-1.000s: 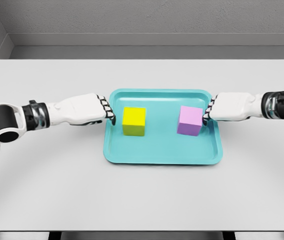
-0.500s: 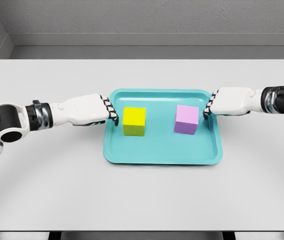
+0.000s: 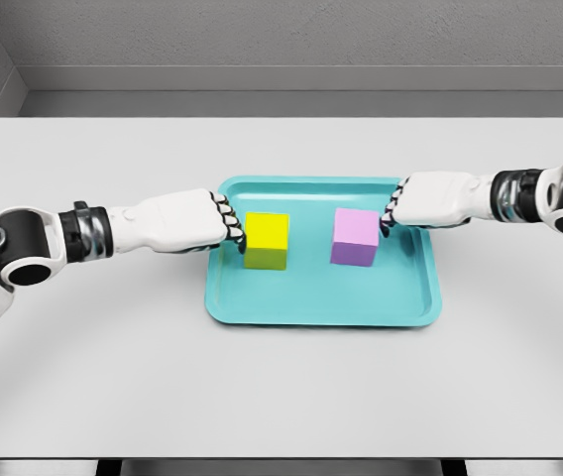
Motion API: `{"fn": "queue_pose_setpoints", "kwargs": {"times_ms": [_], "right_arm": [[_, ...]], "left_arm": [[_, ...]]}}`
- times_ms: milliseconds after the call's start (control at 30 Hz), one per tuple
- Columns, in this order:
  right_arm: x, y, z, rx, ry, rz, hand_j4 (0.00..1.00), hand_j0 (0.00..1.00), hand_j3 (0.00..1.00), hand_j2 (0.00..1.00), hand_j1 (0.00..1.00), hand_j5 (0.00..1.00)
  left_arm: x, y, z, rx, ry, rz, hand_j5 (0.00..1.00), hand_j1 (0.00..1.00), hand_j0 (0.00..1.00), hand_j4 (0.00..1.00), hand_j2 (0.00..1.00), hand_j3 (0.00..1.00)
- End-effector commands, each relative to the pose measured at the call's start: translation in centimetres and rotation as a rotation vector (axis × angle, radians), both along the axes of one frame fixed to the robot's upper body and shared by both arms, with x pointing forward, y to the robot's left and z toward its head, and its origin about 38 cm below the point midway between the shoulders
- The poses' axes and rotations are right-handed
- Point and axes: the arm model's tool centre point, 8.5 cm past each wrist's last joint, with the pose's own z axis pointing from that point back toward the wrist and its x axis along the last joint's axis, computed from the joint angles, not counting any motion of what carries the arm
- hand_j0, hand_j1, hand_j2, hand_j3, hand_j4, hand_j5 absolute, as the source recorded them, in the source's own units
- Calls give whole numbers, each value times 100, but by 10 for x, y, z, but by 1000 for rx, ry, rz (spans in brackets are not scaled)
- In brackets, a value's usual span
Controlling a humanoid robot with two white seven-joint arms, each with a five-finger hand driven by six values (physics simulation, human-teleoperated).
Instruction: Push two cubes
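Note:
A yellow cube (image 3: 267, 240) and a purple cube (image 3: 355, 237) sit side by side, apart, in a teal tray (image 3: 321, 297) in the head view. My left hand (image 3: 229, 224) is a fist with its knuckles against the yellow cube's left face. From the other side, my right hand (image 3: 392, 208), also curled shut, touches the purple cube's right upper edge. Neither hand holds anything.
The tray rests on a pale grey table (image 3: 281, 397) with a grey wall behind. The tray's raised rim (image 3: 323, 181) surrounds both cubes. Both white forearms stretch across the table just above its surface.
Both fists moved inward over the tray's ends. The purple cube slid left about its own half width toward the yellow cube. The yellow cube barely shifted.

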Motion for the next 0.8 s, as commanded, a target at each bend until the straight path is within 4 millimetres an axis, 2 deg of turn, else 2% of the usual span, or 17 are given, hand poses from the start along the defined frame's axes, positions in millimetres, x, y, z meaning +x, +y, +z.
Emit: {"fn": "queue_pose_setpoints", "kwargs": {"times_ms": [0, 133, 167, 267, 433, 767], "right_arm": [[1, 6, -1, 10, 1, 7, 65, 65, 65, 65, 65, 65], [2, 10, -2, 16, 2, 10, 65, 65, 65, 65, 65, 65], [4, 5, -4, 14, 9, -6, 65, 65, 65, 65, 65, 65], [9, 1, 0, 4, -3, -18, 65, 65, 65, 65, 65, 65], [9, 5, -1, 10, -3, -11, 65, 65, 65, 65, 65, 65], [8, 27, -8, 24, 12, 26, 65, 65, 65, 65, 65, 65]], "left_arm": [[0, -1, 1, -7, 1, -1, 56, 56, 56, 56, 56, 56], [1, -4, 1, -4, 6, -2, 56, 56, 56, 56, 56, 56], [0, -5, -1, -4, 10, -4, 57, 57, 57, 57, 57, 57], [0, -3, -1, -7, 12, -1, 57, 57, 57, 57, 57, 57], [1, 2, -2, -2, 13, 12, 57, 57, 57, 57, 57, 57], [-2, 4, -8, 7, 27, 13, 58, 58, 58, 58, 58, 58]]}}
